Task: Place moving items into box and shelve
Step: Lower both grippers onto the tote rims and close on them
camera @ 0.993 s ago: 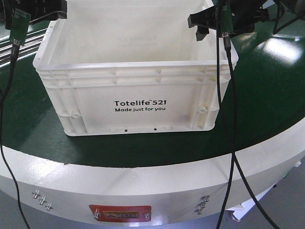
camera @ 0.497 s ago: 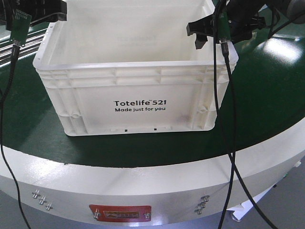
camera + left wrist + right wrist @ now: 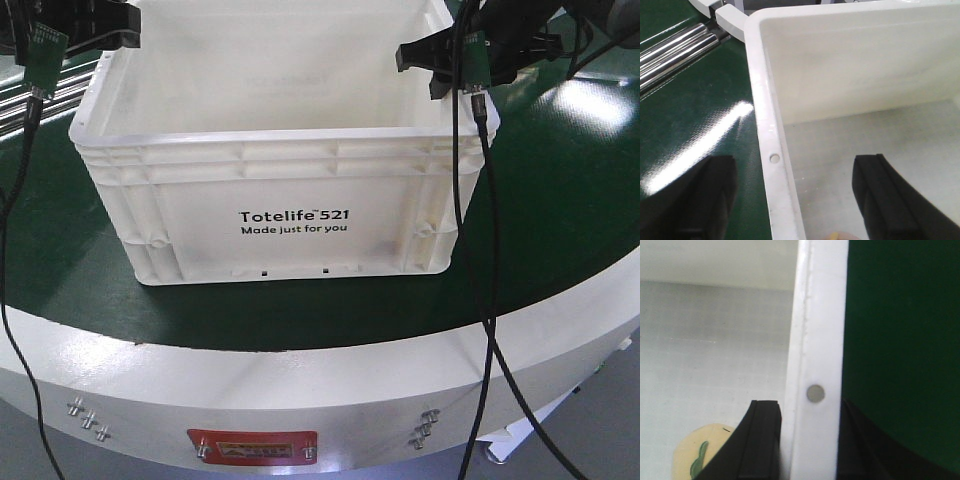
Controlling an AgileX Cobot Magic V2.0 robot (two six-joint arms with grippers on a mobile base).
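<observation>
The box (image 3: pixel 290 220), a big white crate printed "Totelife 521", stands on the green table. My left gripper (image 3: pixel 116 28) hovers over its left rim (image 3: pixel 760 100); in the left wrist view it (image 3: pixel 795 200) is open, one finger outside and one inside, both well off the wall. My right gripper (image 3: pixel 437 62) sits on the right rim (image 3: pixel 817 340); in the right wrist view it (image 3: pixel 810 440) is shut on that rim, fingers pressed to both sides. A yellow moving item with a green stripe (image 3: pixel 695 455) lies on the box floor beside the inner finger.
The green table surface (image 3: pixel 560 200) ends in a curved white edge (image 3: pixel 300 380) near the camera. Chrome rollers (image 3: pixel 675 50) run along the table left of the box. Black cables (image 3: pixel 470 250) hang from both arms in front of the box sides.
My right gripper dipped at the box's right rim, then closed, settling around it. The left gripper and the box have hardly moved.
</observation>
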